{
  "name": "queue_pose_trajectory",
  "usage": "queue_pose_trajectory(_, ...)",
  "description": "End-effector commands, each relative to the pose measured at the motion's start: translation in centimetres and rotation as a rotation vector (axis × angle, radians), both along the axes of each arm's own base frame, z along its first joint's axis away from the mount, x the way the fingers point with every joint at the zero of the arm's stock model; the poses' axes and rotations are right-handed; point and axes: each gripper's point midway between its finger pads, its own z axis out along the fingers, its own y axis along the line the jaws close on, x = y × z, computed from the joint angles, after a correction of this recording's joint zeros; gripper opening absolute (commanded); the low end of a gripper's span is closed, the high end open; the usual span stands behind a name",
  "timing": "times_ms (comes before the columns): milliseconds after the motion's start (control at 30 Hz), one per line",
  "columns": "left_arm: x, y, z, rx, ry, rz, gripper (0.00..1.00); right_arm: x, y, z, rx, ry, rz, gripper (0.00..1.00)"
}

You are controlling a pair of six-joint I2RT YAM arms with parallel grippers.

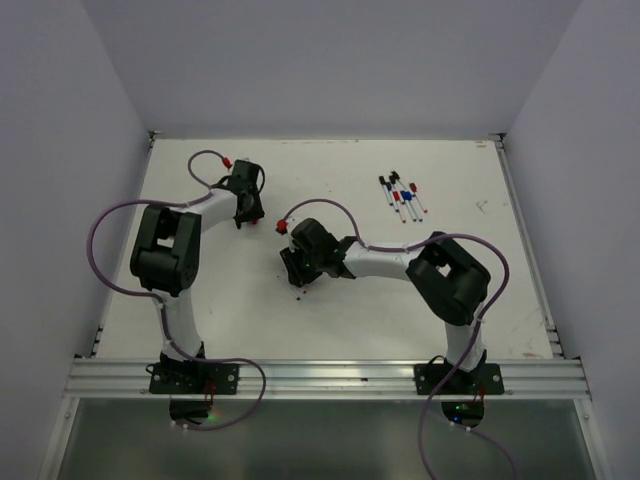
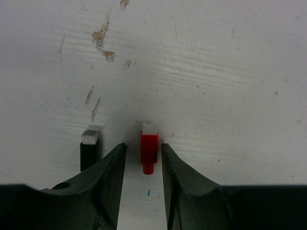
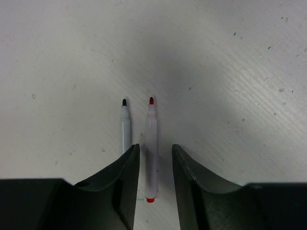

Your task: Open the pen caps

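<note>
In the left wrist view a stubby red pen cap (image 2: 149,146) with a white end lies on the table between the fingers of my open left gripper (image 2: 143,146), which does not clamp it. A black pen cap (image 2: 89,149) lies just outside the left finger. In the right wrist view my right gripper (image 3: 155,146) is open around an uncapped red-tipped pen (image 3: 151,143) lying flat. An uncapped black-tipped pen (image 3: 125,127) lies beside it, partly hidden by the left finger. From above, the left gripper (image 1: 250,214) and the right gripper (image 1: 296,274) are low over mid-table.
Several capped pens (image 1: 402,196) with black, red and blue caps lie in a row at the back right of the white table (image 1: 470,270). A raised rail (image 1: 525,240) runs along the right edge. Grey walls close the sides and back.
</note>
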Motion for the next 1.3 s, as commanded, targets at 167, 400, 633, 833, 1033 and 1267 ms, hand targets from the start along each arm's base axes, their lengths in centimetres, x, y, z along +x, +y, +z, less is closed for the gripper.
queue_pose_trajectory(167,0.5,0.3,5.6,-0.014,-0.101,0.004,0.44,1.8,-0.4,4.7,0.001,-0.123,-0.028,0.46)
queue_pose_trajectory(400,-0.2,-1.4,12.1,-0.089,-0.256,-0.023,0.68,3.8,-4.0,10.5,-0.003,-0.303,-0.180,0.90)
queue_pose_trajectory(633,-2.2,-6.1,18.6,-0.427,-0.444,-0.122,1.00,11.2,-10.7,12.5,-0.026,-0.264,-0.409,0.99)
queue_pose_trajectory(833,-3.6,-8.9,23.8,-0.652,-0.619,-0.230,1.00,17.1,-19.3,14.7,-0.061,-0.354,-0.653,0.99)
queue_pose_trajectory(1033,-4.3,-10.0,24.1,-0.723,-0.602,-0.287,1.00,21.3,-24.7,12.3,-0.247,-0.329,-0.704,0.96)
queue_pose_trajectory(1267,-3.4,-9.9,22.4,-0.680,-0.564,-0.274,0.96,25.6,-24.9,8.1,-0.243,-0.250,-0.660,0.97)
